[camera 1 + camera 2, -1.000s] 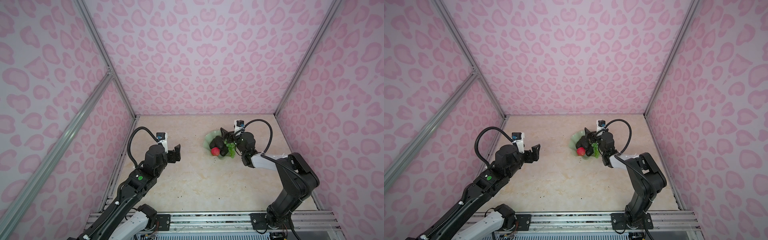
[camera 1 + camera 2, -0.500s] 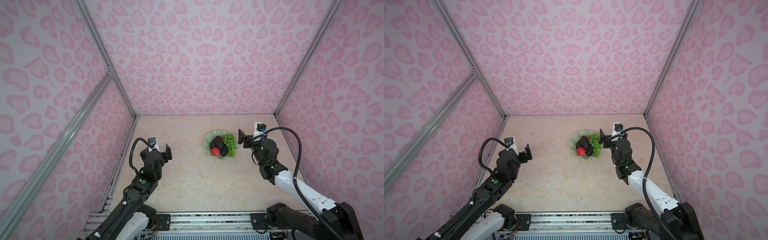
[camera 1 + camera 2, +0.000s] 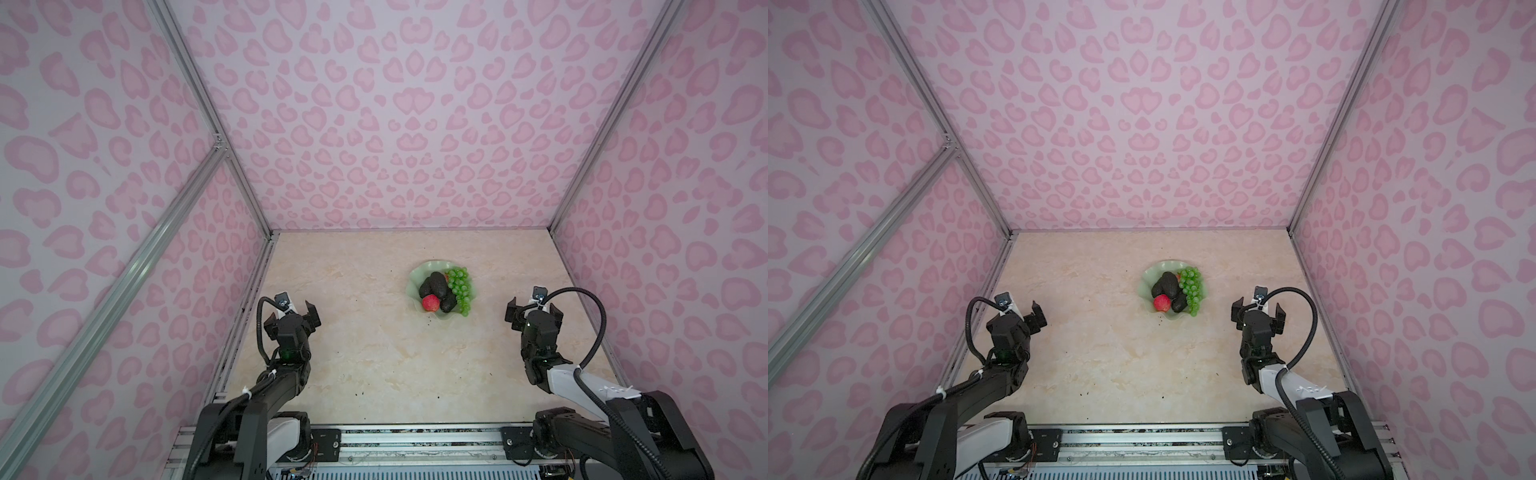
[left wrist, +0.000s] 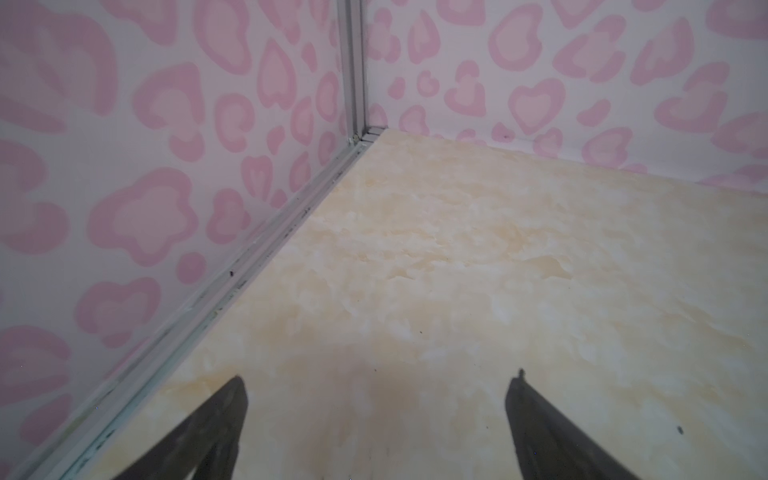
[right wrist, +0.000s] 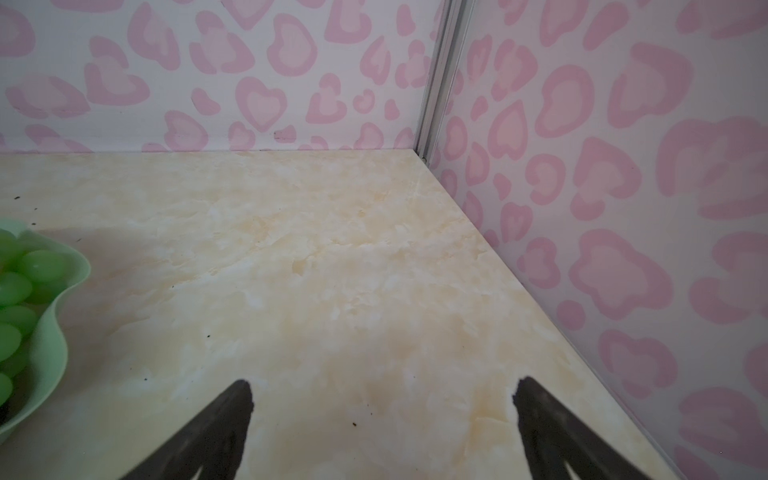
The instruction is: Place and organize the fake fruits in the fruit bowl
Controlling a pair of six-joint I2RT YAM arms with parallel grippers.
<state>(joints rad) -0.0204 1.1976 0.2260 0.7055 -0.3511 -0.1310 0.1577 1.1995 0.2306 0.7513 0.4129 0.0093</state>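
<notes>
- Pink heart-blotched panels wall in the cell on three sides, joined by grey metal rails.
- Cream marbled counter (image 3: 374, 374) lies bare apart from one bowl and a few dark specks; no loose fruit shows on it in any view, so the placing step looks done and only the organizing is left to judge.
- The left gripper (image 3: 293, 318) hangs at the counter's 9 o'clock edge, well apart from the bowl, its fingers (image 4: 224, 415) spread wide with nothing between them.
- The right gripper (image 3: 534, 316) hangs at 3 o'clock, nearer the bowl but not touching it, its fingers (image 5: 232, 415) equally wide and empty.
- The fruit bowl (image 3: 414, 282), mint green with a wavy rim, sits at about 1 o'clock from the counter's middle.
- The green grapes (image 3: 460, 289) run along the bowl's 3 o'clock side, their tail reaching the rim near 5 o'clock; whether it hangs over I cannot tell.
- The dark avocados (image 3: 434, 284) are piled in the middle, too close together to count surely.
- One red apple (image 3: 431, 303) rests at 7 o'clock in the bowl; a red sliver near 12 o'clock may be the second.
- Any next move would likely fall to the right arm: a light nudge of the grape tail inward, without tipping the shallow bowl.
</notes>
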